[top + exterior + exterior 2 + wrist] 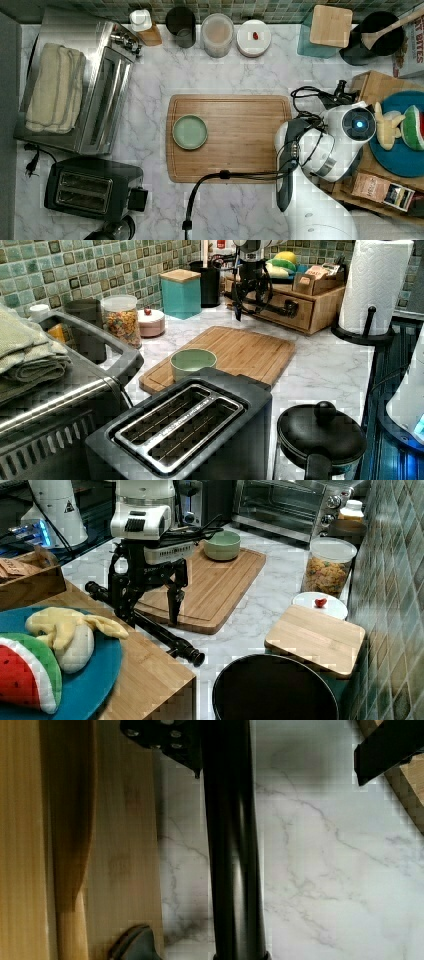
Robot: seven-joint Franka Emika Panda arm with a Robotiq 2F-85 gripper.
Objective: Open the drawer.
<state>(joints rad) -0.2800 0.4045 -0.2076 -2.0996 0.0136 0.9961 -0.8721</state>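
marble counter (250,615), round black bar handle (150,625) between open end effector (150,615) fingers

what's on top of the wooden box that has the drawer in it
On top of the wooden box sits a blue plate holding a plush banana and a plush watermelon slice. The wood under the plate is covered.
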